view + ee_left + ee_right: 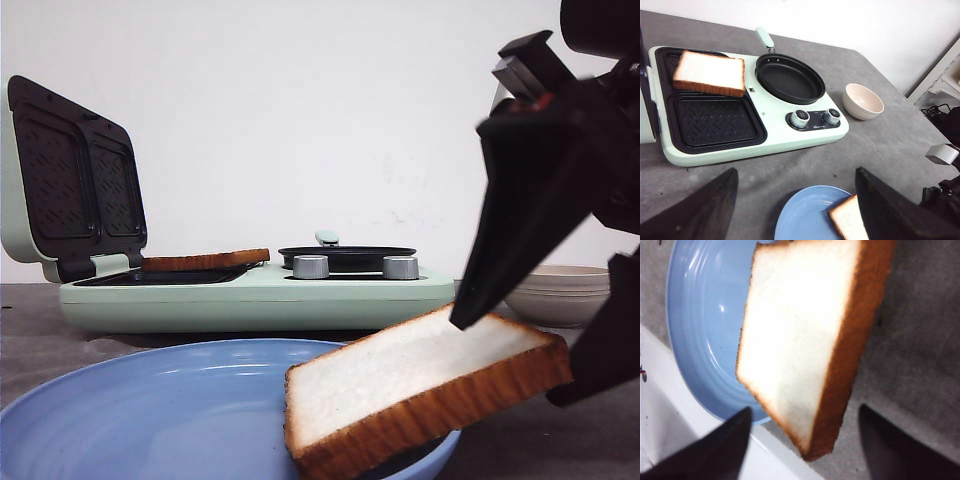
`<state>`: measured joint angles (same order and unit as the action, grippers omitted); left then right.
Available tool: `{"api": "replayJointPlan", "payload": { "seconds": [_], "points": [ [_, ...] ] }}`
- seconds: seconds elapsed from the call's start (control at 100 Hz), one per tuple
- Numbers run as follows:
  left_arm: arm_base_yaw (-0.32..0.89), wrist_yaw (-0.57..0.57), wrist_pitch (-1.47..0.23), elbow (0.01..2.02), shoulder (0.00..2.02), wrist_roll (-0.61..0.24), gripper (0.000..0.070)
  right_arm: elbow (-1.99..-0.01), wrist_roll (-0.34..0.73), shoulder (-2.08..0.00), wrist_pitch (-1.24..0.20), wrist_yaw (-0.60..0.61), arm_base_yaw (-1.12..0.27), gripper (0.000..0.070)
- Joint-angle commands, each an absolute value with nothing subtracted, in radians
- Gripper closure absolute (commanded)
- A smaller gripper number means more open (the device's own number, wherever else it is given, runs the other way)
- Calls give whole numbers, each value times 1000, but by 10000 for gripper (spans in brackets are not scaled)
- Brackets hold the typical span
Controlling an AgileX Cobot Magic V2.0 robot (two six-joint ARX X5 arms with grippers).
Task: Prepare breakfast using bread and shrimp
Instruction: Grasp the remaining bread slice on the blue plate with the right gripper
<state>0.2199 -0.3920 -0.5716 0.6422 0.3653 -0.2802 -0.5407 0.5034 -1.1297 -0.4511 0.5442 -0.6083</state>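
One bread slice (420, 390) (800, 335) lies tilted, its low end in the blue plate (150, 400) (805, 215) and its high end out over the plate's right rim. My right gripper (510, 360) (805, 410) is open, its black fingers on either side of that raised end with gaps showing in the right wrist view. The other bread slice (205, 261) (710, 72) lies flat on the far grill plate of the green breakfast maker (785, 135). My left gripper (796, 172) hangs open and empty above the table, near the plate. No shrimp is in view.
The breakfast maker's lid (75, 170) stands open at the left. A black pan (790, 79) sits on its right half behind two silver knobs (800, 118). A cream bowl (863, 100) (560, 290) stands to the maker's right. The table's edge runs close behind the bowl.
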Motion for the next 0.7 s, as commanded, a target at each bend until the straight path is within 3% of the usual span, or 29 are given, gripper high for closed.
{"api": "replayJointPlan", "payload": {
  "seconds": [0.0, 0.2, 0.41, 0.69],
  "points": [
    [221, -392, -561, 646, 365, -272, 294, -542, 507, -1140, -439, 541, -618, 464],
    [221, -390, -562, 646, 365, -266, 294, -542, 504, -1154, -435, 540, -621, 494],
    [221, -389, -561, 646, 365, -262, 294, -542, 480, -1197, -426, 541, -631, 700],
    [221, -388, -561, 646, 365, -262, 294, -542, 453, -1144, -419, 550, -639, 700]
  ]
}}
